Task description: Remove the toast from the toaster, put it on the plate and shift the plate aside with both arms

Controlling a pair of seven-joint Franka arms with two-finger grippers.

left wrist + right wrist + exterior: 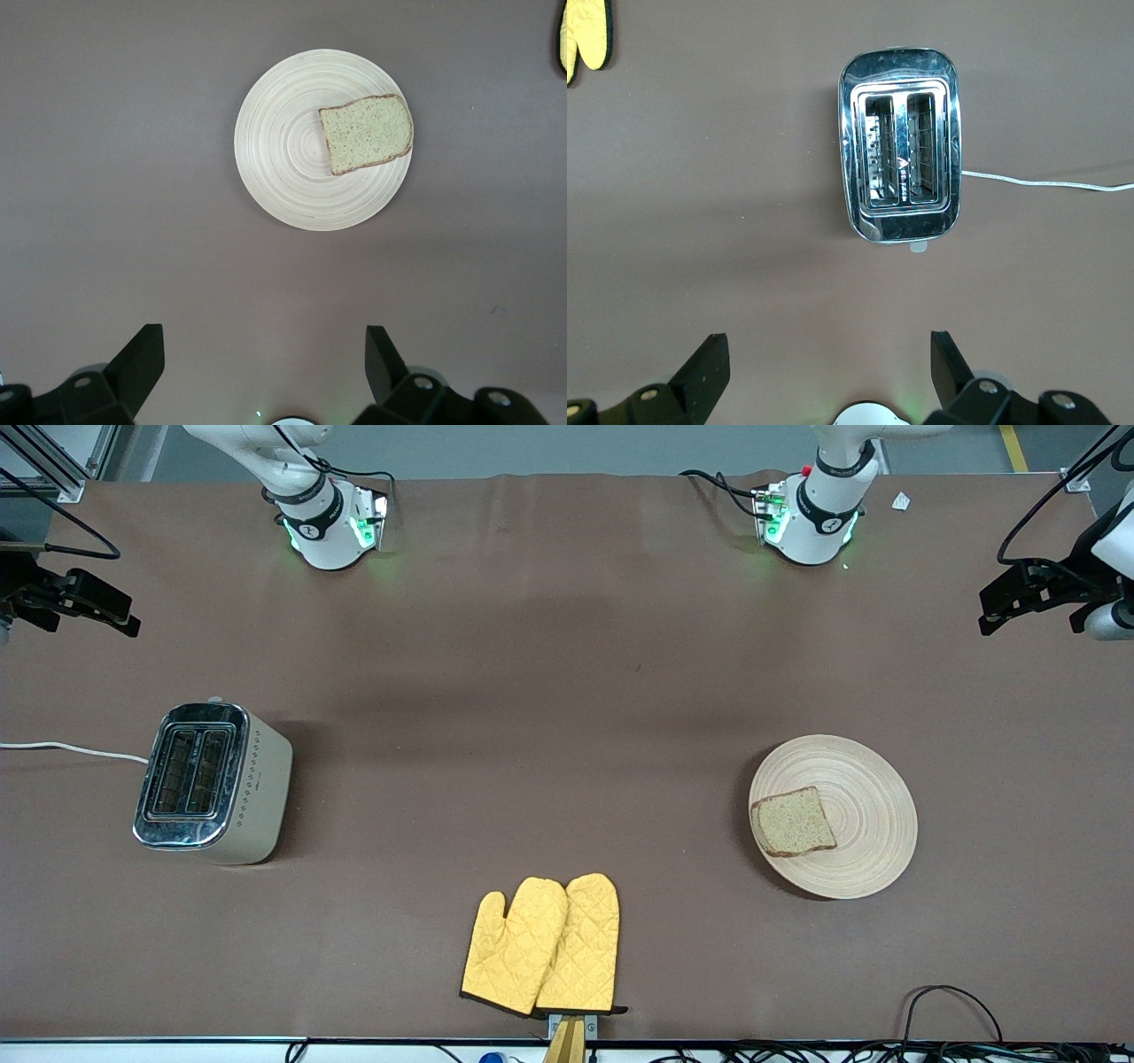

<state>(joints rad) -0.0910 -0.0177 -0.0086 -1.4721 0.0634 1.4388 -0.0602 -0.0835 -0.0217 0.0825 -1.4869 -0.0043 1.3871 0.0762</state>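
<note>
The toast (793, 822) lies flat on the round wooden plate (864, 779), on the half of the plate toward the right arm's end. The plate sits on the brown table toward the left arm's end. The left wrist view shows the plate (283, 164) and the toast (366, 133) from high above. My left gripper (997, 607) hangs high over the left arm's end of the table, open and empty (263, 354). My right gripper (111, 607) hangs high over the right arm's end, open and empty (828, 359).
A chrome and beige two-slot toaster (208, 779) stands toward the right arm's end, its slots empty (902, 168) and its white cord (71, 749) running off the table. Two yellow oven mitts (545, 943) lie at the table edge nearest the front camera.
</note>
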